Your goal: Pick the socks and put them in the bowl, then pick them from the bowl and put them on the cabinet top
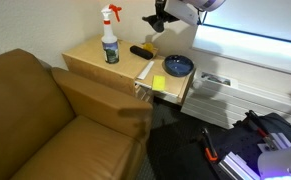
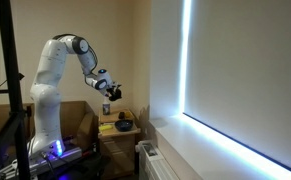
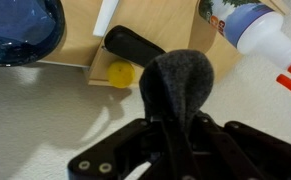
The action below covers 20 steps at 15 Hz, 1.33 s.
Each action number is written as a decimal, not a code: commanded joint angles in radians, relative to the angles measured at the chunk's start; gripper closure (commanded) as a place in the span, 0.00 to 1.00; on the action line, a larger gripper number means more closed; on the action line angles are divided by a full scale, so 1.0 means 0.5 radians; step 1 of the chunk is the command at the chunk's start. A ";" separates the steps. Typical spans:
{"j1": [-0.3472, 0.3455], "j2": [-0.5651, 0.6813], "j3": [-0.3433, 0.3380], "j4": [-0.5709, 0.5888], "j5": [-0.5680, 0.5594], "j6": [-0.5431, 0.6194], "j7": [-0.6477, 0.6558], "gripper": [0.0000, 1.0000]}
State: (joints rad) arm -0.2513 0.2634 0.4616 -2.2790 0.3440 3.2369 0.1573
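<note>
My gripper (image 3: 178,135) is shut on a dark grey sock (image 3: 180,85) that sticks out between the fingers in the wrist view. In both exterior views the gripper (image 1: 157,20) (image 2: 113,93) hangs well above the wooden cabinet top (image 1: 90,55). The dark blue bowl (image 1: 178,66) sits at the cabinet's end; it also shows in the wrist view (image 3: 20,28), top left, and looks empty. A black object (image 1: 142,51) lies on the cabinet between bottle and bowl; it appears in the wrist view (image 3: 135,44) too.
A spray bottle (image 1: 110,40) with a red trigger stands on the cabinet. A yellow item (image 1: 159,83) lies at the cabinet's front edge. A brown sofa (image 1: 45,120) is beside the cabinet. Tools are fixed on the black stand at my base.
</note>
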 commanded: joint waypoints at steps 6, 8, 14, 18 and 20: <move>-0.162 0.454 0.270 0.326 -0.040 -0.091 -0.111 0.97; -0.151 0.618 0.304 0.449 -0.085 -0.182 -0.127 0.97; -0.052 0.962 0.250 0.782 -0.083 -0.565 -0.189 0.97; 0.015 0.936 0.179 0.769 -0.015 -0.574 -0.195 0.88; 0.028 0.940 0.171 0.787 -0.012 -0.593 -0.196 0.97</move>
State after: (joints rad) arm -0.2624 0.7411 0.5686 -1.8912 0.2879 2.9458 0.0926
